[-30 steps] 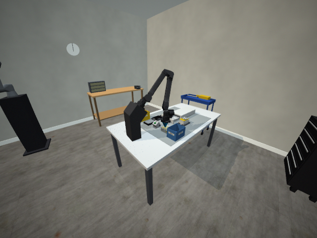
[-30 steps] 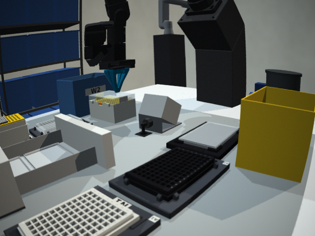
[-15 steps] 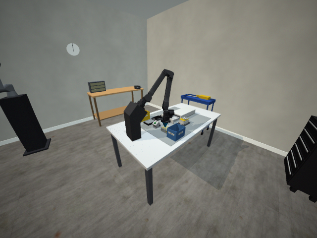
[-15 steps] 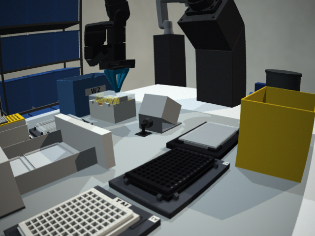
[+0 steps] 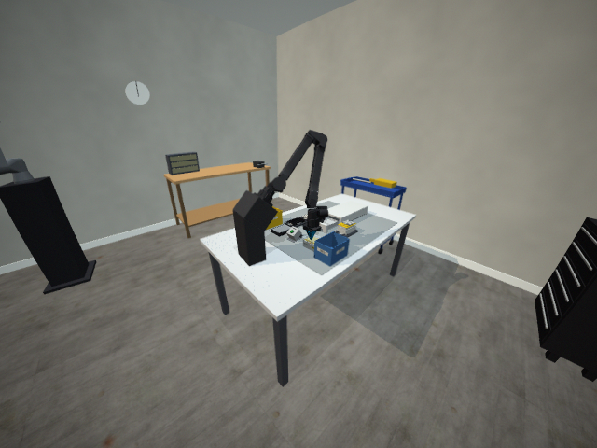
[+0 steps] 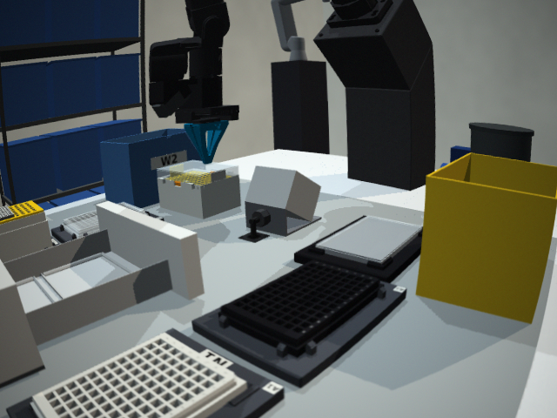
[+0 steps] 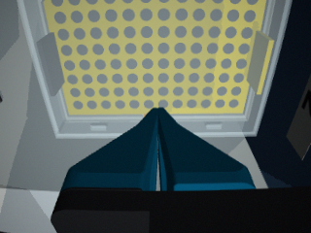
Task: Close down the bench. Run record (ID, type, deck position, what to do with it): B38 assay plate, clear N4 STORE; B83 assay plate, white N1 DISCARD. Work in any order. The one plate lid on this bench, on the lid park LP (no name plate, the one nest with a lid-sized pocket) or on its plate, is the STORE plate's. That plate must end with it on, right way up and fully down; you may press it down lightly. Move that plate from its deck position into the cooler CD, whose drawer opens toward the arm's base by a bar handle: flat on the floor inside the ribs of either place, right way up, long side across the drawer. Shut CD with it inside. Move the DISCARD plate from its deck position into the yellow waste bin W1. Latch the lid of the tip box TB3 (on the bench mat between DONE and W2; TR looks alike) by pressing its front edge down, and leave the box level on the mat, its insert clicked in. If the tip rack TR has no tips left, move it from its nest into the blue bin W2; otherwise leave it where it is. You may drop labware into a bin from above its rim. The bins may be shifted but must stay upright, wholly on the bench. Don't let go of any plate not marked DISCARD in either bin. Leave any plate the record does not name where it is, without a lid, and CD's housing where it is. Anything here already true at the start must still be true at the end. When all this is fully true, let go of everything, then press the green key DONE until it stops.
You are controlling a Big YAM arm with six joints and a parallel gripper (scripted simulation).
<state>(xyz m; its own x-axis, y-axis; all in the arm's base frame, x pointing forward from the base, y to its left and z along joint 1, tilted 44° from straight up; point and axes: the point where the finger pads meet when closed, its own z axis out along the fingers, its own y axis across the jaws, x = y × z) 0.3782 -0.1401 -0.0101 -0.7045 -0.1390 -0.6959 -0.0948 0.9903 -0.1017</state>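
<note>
My gripper [image 6: 207, 158] is shut and empty, pointing straight down over the tip box TB3 [image 6: 199, 189]. In the wrist view its blue fingertips [image 7: 157, 112] sit at the near edge of the box's clear lid, over the yellow insert [image 7: 155, 46] full of holes. I cannot tell if they touch the lid. The blue bin W2 [image 6: 135, 168] stands just behind the box. The white plate [image 6: 139, 382] lies in nest TN1 at the front. A clear plate [image 6: 83, 222] lies at the far left. The lid [image 6: 368, 243] rests on its park. The cooler's drawer [image 6: 81, 279] stands open and empty.
The yellow bin W1 [image 6: 487, 233] stands at the right. A black plate [image 6: 301, 301] sits in the middle nest. A grey wedge housing [image 6: 281, 198] sits right of the tip box. The yellow-topped tip rack TR [image 6: 20, 211] is at the far left. The arm's black base [image 6: 386, 90] rises behind.
</note>
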